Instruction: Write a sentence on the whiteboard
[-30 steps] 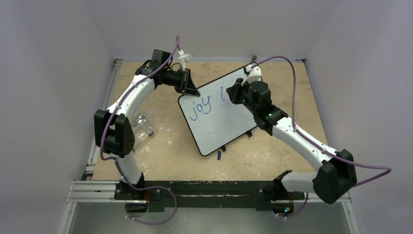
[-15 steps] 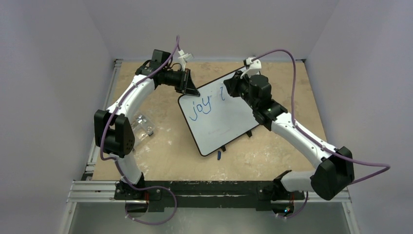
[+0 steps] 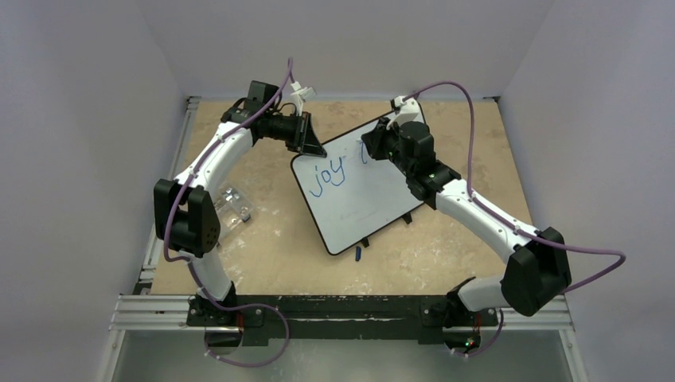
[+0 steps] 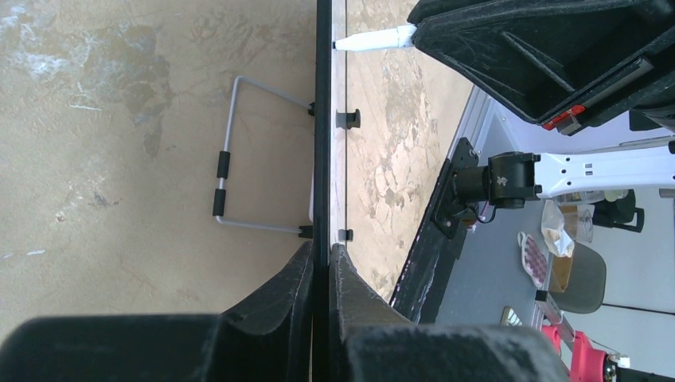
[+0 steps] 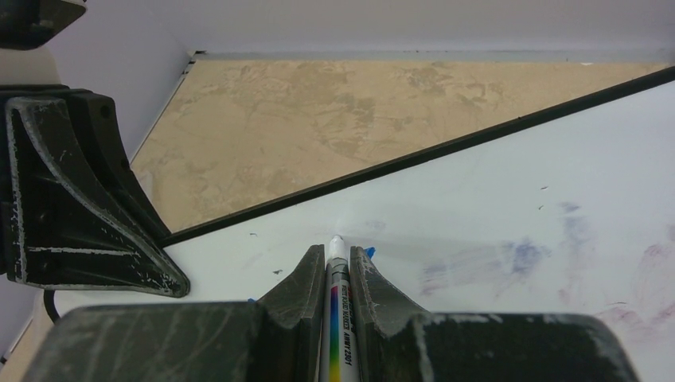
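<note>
1 whiteboard (image 3: 362, 203) sits askew at the centre of the table (image 3: 263, 239). The left gripper (image 4: 322, 250) is pinched narrow on the board's thin black frame, at its 10 o'clock corner in the top view. The right gripper (image 5: 337, 255), at the board's 12 o'clock, is clamped on 1 marker (image 5: 337, 302). The marker's white tip is at the glossy surface, but I cannot tell if it touches.

Of the sentence (image 3: 328, 177), 1 blue word, "joy", is readable. The strokes at its 3 o'clock are partly hidden by the right gripper.

The left wrist view shows 2 black feet (image 4: 347, 118) and 1 wire stand (image 4: 223, 171). 1 small blue object (image 3: 358, 253) lies at the board's 6 o'clock, and 1 clear plastic piece (image 3: 232, 208) at its 9 o'clock.
</note>
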### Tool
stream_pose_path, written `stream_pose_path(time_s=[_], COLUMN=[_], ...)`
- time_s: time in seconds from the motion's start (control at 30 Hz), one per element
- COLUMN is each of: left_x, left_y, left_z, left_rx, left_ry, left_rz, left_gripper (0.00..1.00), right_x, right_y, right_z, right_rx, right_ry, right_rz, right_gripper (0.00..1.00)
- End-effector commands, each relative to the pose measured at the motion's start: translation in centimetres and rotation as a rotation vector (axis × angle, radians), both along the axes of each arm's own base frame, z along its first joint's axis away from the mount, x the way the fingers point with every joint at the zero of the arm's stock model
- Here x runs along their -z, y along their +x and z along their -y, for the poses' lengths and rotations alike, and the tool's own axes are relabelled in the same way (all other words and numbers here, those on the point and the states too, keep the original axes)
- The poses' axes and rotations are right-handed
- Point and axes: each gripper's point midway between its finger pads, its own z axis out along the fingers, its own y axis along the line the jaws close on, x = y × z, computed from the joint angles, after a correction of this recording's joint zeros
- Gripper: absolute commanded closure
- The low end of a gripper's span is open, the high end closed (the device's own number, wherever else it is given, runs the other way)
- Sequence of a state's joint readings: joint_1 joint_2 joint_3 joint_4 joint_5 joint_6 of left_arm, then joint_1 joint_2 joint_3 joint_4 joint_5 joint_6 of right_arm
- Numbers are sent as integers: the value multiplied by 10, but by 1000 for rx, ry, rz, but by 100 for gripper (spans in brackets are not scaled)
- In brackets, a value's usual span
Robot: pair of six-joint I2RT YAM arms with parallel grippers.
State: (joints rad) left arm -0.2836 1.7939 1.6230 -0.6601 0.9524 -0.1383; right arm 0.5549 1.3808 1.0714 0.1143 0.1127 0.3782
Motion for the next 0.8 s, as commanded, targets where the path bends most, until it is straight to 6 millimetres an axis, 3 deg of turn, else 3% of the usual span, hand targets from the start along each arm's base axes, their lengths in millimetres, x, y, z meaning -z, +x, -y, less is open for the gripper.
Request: stream_pose_path(time_s=[0.0,0.4,0.77], left_x=[-37,-38,-40], left_y=[-5,-5,-5], left_z=[4,4,3], left_rx=[44,43,39], left_ry=[-57,-57,-59], left_rz=[140,143,144], left_gripper=[100,100,100], right_x=[-23,-16,-61], right_y=[7,10,-17], right_z=[7,22,26], right_rx=[43,111,64], right_ry=[21,-32,71], right_rz=[64,53,141], right_gripper=[100,100,100])
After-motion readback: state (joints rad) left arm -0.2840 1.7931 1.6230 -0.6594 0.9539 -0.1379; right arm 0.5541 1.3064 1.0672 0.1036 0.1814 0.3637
